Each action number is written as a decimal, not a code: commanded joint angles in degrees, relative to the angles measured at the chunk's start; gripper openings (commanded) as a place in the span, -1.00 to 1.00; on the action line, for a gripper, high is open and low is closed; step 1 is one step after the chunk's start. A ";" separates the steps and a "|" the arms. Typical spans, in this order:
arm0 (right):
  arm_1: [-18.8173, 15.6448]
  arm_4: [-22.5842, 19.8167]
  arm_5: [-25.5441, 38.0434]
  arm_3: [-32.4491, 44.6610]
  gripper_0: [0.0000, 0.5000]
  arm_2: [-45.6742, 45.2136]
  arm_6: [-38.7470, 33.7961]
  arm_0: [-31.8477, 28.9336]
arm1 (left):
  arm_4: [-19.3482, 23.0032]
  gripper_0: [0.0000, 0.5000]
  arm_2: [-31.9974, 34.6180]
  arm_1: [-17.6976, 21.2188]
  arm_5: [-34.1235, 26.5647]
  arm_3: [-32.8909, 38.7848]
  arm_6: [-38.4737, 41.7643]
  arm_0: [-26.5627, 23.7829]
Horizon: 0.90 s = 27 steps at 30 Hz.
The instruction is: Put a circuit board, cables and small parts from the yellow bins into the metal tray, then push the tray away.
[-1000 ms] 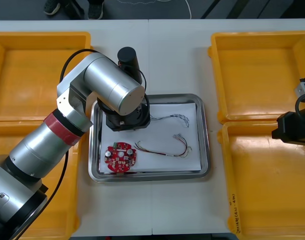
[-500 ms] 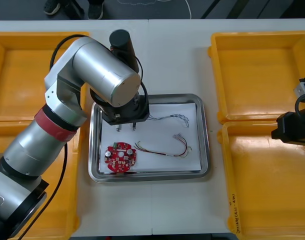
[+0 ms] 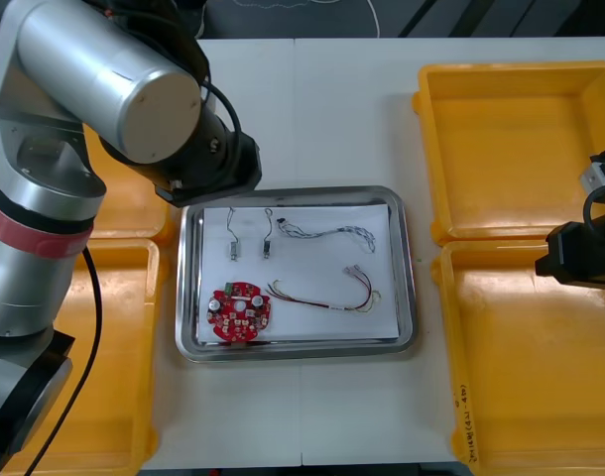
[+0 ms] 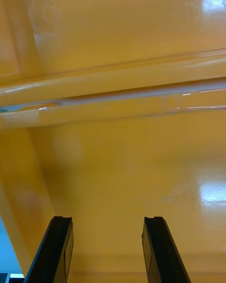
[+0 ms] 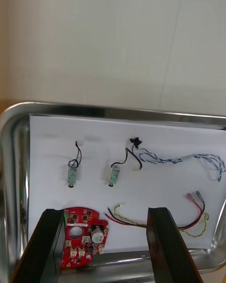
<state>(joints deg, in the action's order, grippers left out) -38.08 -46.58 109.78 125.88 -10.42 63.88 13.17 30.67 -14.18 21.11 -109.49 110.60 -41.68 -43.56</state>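
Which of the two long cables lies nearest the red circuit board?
The red and yellow cable, beside the circuit board; the twisted blue and white cable lies farther.

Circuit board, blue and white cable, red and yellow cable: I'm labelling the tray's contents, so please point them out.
circuit board (image 3: 240, 313), front view, middle of the disc
blue and white cable (image 3: 327, 234), front view, mid-length
red and yellow cable (image 3: 312, 302), front view, mid-length

The light table has a thin seam running from its far edge to its near edge.
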 commanded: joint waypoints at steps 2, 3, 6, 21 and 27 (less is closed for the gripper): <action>0.64 -0.70 0.22 4.38 0.71 2.16 4.06 -0.69 | 4.40 1.00 5.13 6.39 -0.51 3.66 -4.99 -0.13; 0.64 -0.70 0.22 4.64 0.70 2.33 4.24 -0.69 | 5.01 1.00 5.39 6.92 -0.51 3.66 -4.99 -0.13; 0.64 -0.79 0.22 6.49 0.71 3.39 4.94 -0.69 | 7.21 1.00 6.19 10.26 -0.51 3.57 -5.25 -0.13; 0.64 0.44 0.22 13.78 0.71 10.59 8.98 -0.60 | 10.02 1.00 18.84 16.15 -0.51 3.57 -19.41 7.52; 0.64 2.29 0.22 14.40 0.71 13.41 15.31 0.81 | 10.11 1.00 22.88 17.56 -0.51 4.63 -25.65 11.65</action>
<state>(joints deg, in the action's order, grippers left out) -38.07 -46.17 109.78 138.34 -0.16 72.95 13.10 40.30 6.19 35.67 -109.62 112.56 -69.02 -34.25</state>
